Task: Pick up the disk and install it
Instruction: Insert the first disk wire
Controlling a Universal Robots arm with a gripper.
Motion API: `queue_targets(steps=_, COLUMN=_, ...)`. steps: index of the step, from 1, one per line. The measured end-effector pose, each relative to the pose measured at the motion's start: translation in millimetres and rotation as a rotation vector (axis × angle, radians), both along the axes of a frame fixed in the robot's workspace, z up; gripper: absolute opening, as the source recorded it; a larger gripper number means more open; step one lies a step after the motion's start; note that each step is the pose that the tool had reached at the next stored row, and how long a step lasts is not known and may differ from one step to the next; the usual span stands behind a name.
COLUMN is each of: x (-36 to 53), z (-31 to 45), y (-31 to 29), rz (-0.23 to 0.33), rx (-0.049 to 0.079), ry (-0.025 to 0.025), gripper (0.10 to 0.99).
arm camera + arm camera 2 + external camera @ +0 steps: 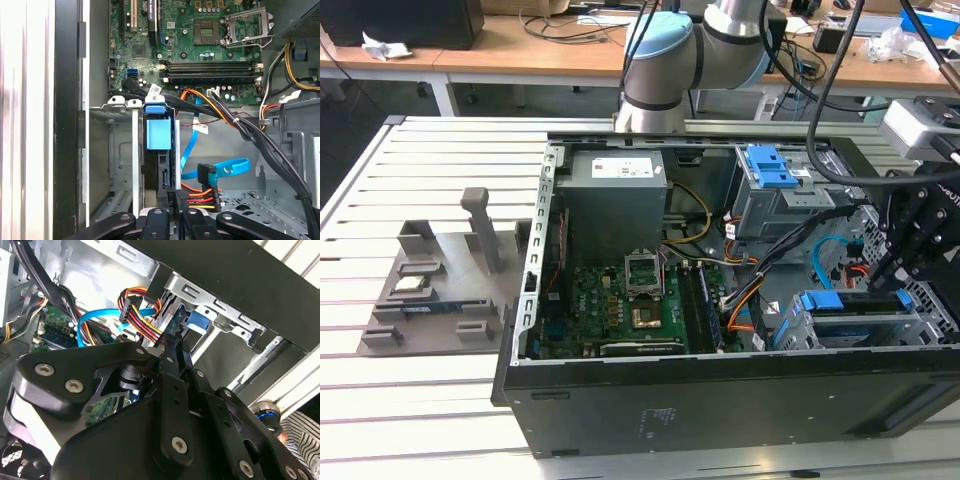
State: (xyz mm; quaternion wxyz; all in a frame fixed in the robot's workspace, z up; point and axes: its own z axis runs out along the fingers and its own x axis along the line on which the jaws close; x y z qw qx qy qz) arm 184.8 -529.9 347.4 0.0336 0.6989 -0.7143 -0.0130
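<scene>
First wrist view: the pincer point(172, 212) sits nearest the camera, its fingers drawn close together on what looks like the near edge of the disk point(160, 145). The disk stands on edge in the drive cage point(120, 102), blue carrier frame showing, long axis running straight away from the pincer toward the motherboard point(200, 35) beyond. Exterior view: the cage lies at the case's right end.

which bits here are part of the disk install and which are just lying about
In the job: disk, edge-up in the drive cage; end effector right at it.

Just there: power supply; memory sticks; orange-and-yellow cable bundle; grey fixture.
</scene>
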Motion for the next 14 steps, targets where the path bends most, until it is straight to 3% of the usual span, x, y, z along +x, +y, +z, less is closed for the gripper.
queue_targets(steps=5, x=0.5, z=-3.0, y=-3.4, rz=0.000, rx=0.000, ry=0.0001, gripper=0.169)
queue_targets(steps=14, x=1.6, z=-5.5, y=-2.8, rz=0.000, rx=0.000, ry=-0.0018, gripper=0.169)
